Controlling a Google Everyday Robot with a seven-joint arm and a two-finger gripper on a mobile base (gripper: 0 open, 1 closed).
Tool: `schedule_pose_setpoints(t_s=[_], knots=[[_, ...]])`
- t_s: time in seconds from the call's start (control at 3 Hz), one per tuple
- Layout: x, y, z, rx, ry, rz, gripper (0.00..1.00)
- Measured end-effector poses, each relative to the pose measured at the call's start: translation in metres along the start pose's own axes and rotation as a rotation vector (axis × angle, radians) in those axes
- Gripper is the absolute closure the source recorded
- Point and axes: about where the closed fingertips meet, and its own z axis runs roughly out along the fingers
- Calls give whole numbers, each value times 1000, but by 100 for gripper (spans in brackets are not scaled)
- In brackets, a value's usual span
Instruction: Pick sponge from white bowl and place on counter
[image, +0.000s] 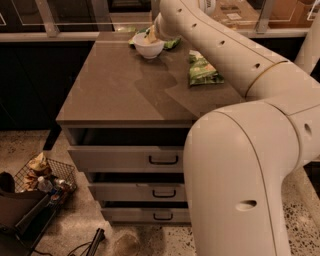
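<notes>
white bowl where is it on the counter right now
In the camera view the white bowl sits near the far edge of the counter, left of the green snack bag, with the gripper at its rim.

The white bowl (148, 49) sits near 12 o'clock on the counter (120, 95). The gripper (153, 35) hangs just over the bowl's rim, on its 1 o'clock side. A green snack bag (202, 71) lies toward the counter's 2 o'clock. Three drawers (125, 159) stack beneath the top.
</notes>
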Motion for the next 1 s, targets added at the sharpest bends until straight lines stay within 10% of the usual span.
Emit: schedule_pose_setpoints(t_s=[1.0], knots=[[-27,-37,-106,-33,-105,-43,100]])
